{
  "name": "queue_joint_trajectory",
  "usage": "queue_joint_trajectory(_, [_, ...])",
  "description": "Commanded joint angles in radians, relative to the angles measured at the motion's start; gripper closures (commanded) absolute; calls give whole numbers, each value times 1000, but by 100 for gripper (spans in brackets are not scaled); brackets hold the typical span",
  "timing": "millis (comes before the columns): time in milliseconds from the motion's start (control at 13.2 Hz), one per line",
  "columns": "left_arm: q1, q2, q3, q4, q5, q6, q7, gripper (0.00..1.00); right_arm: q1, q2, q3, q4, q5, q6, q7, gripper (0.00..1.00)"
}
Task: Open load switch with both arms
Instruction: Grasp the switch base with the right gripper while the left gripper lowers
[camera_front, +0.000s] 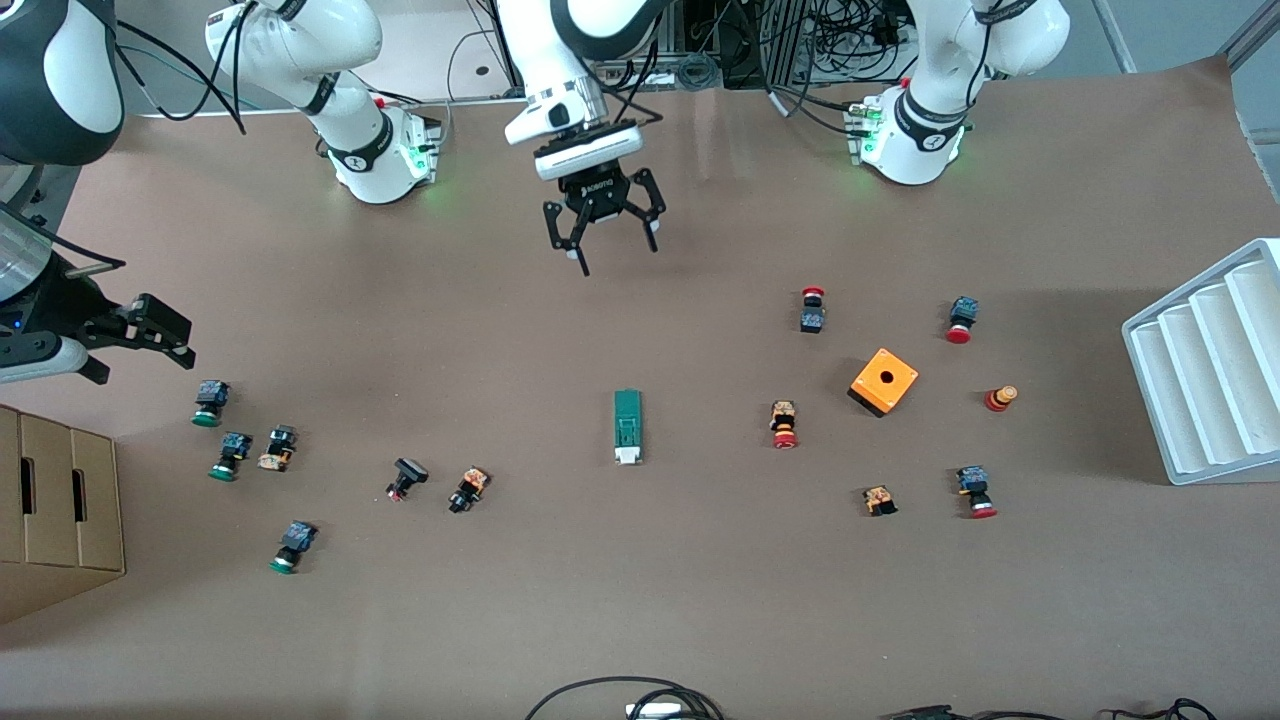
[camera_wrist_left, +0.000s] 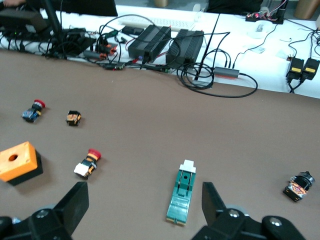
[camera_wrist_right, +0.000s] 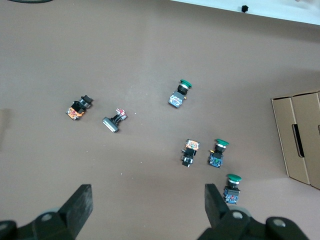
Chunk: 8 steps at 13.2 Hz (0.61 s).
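The load switch (camera_front: 627, 425) is a narrow dark-green block lying flat near the table's middle, its white tab pointing toward the front camera. My left gripper (camera_front: 617, 256) hangs open in the air over bare table between the robot bases and the switch. In the left wrist view the switch (camera_wrist_left: 181, 197) shows between the spread fingers of the left gripper (camera_wrist_left: 145, 195), untouched. My right gripper (camera_front: 170, 335) is open over the right arm's end of the table, above a group of green-capped buttons (camera_front: 210, 402). Its wrist view shows the right gripper (camera_wrist_right: 148, 197) with nothing between its fingers.
An orange cube with a hole (camera_front: 884, 381) and several red push buttons (camera_front: 784, 424) lie toward the left arm's end. A white ribbed tray (camera_front: 1210, 360) stands at that end's edge. A cardboard box (camera_front: 60, 500) sits at the right arm's end. More buttons (camera_front: 468, 489) lie beside the switch.
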<state>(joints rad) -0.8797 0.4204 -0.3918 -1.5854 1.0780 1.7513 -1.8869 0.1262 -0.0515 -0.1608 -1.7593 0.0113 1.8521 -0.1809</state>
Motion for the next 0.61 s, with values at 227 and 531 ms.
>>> queue_joint_trajectory(227, [-2, 119, -19, 16, 227, 28, -55, 3, 6, 61, 0, 9, -16, -22, 1, 0])
queue_joint_trajectory(531, [2, 176, -19, -11, 402, 79, -249, 2, 49, 139, 0, 15, -16, 5, -3, 0])
